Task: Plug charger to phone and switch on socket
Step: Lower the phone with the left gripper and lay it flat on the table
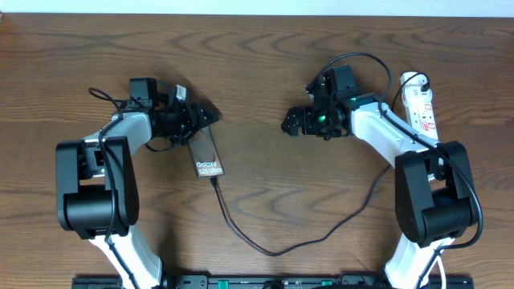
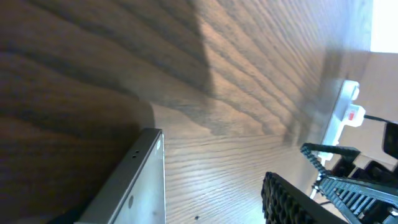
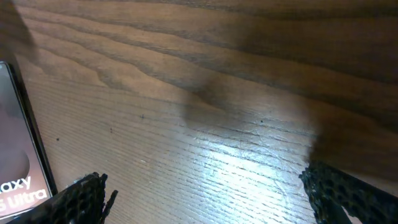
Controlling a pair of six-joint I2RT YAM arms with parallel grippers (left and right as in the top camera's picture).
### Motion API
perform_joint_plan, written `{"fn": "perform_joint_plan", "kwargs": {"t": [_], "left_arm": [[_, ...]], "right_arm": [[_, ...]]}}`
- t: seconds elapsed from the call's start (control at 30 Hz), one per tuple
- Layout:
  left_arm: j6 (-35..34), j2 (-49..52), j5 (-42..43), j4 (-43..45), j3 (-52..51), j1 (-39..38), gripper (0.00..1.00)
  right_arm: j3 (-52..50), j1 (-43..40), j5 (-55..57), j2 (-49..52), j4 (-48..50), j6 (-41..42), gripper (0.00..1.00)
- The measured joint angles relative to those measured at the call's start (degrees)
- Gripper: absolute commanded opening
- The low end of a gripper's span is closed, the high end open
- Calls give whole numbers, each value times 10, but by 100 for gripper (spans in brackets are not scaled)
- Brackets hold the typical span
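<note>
Close under my left wrist lens lies the phone (image 2: pixel 142 180), its pale metal edge running up from the bottom of the view. To its right one ribbed black finger (image 2: pixel 292 199) of my left tool (image 1: pixel 202 117) stands clear of it, with bare bench (image 2: pixel 205 155) between. The second finger is out of that view, but the tool is parted and grips nothing. From overhead it sits at the phone's far end. The phone lies flat, lettering up and slightly slanted, left of the bench's middle.

The charger (image 1: pixel 241 231) meets the phone's near end with its tip (whether it is fully seated I cannot tell). From there it runs toward me, bends along the near part of the bench and climbs right toward my right arm, where I lose it.

My right tool (image 1: pixel 291 123) hangs low over the bench to the right of the phone, well apart from it. Its two fingers are spread wide with only wood between them. Its own lens catches the phone's lettered corner at the left edge.

The socket (image 1: pixel 420 101) lies at the far right of the bench, beside my right arm, with a black plug (image 1: pixel 422 81) at its far end. Its red switch (image 2: pixel 352 115) shows in my left wrist view, though I cannot tell which way it is set.
</note>
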Motion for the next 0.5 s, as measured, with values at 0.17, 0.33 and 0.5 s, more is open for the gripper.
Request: {"fn": "perform_joint_plan", "kwargs": {"t": [0.17, 0.33, 0.5], "left_arm": [[0, -8, -24, -18, 4, -1, 72], [0, -11, -36, -26, 6, -1, 72], [0, -11, -40, -33, 9, -1, 73]], "right_arm": [[0, 0, 0, 0, -1, 0, 99], [0, 0, 0, 0, -1, 0, 99], [0, 0, 0, 0, -1, 0, 99]]}}
